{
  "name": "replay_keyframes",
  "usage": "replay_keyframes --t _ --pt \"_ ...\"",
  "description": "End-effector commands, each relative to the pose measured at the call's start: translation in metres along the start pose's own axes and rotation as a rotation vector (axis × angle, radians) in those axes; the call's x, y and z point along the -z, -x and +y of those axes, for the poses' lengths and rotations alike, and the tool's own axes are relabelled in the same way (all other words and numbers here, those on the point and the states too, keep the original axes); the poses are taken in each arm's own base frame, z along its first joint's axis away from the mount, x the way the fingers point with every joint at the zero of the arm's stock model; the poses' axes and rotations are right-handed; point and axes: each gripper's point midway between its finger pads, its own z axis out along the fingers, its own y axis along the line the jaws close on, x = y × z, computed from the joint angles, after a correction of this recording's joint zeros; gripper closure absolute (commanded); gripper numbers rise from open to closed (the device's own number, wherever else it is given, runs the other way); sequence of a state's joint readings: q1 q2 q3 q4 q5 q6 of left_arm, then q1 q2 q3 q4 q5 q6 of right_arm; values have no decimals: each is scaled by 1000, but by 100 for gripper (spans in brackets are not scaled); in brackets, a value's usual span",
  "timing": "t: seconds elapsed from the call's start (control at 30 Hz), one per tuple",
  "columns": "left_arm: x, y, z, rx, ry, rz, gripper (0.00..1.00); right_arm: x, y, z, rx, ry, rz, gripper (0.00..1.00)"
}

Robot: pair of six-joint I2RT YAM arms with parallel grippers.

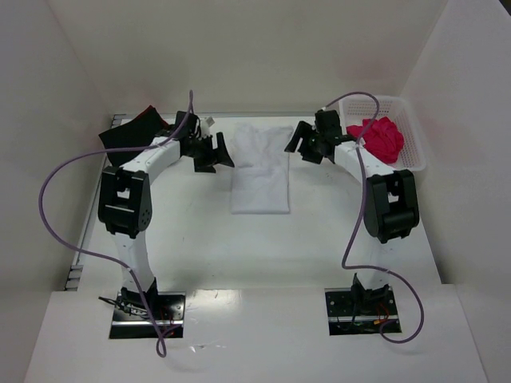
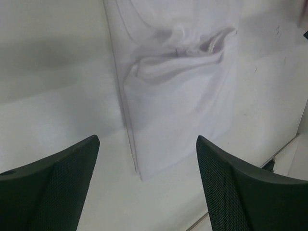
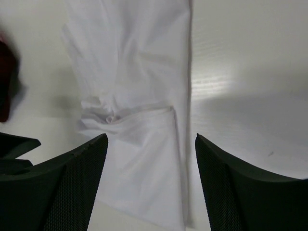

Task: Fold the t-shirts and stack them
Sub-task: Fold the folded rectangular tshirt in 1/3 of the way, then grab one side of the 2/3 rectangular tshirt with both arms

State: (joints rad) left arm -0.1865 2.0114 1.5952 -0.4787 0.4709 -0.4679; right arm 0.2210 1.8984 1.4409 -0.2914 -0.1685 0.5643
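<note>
I am counting four t-shirts: one white t-shirt (image 1: 259,171), one pink-red t-shirt (image 1: 381,137), one black t-shirt (image 1: 128,132) and one dark red t-shirt (image 3: 5,82), barely showing. I am also counting one basket (image 1: 417,140) and two end effectors, the left end effector (image 1: 214,155) and the right end effector (image 1: 307,148).

We see the white t-shirt (image 1: 260,169) lying as a long folded strip at the middle of the surface's (image 1: 239,255) far edge. The left gripper (image 1: 214,155) and right gripper (image 1: 306,146) flank it, jaws spread. The black t-shirt (image 1: 128,134) sits at the far left corner, and the pink-red t-shirt (image 1: 382,137) fills a basket (image 1: 413,140) at the far right corner.
</note>
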Motion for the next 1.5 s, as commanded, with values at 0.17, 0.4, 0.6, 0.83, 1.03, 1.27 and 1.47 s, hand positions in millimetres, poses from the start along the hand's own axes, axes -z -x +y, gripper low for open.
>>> replay_keyframes --t 0.17,0.4,0.6,0.83,1.03,1.27,1.47 --pt "21 -95 -12 -12 -28 127 11 44 -108 -9 49 4 185 21" --pt "6 -130 -8 -6 -24 201 14 54 -163 -30 13 -11 246 26" --pt "-9 -132 1 -3 2 201 20 41 -167 -34 12 -14 254 32" --pt "-20 -127 4 -2 3 203 28 33 -167 -23 18 9 260 40" --pt "-25 -138 12 25 9 212 30 27 -178 -21 19 7 282 46" --pt "-37 -146 1 35 25 213 42 22 -183 -24 8 -2 303 57" --pt "-42 -158 2 59 42 233 69 22 -181 -25 18 -10 298 76"
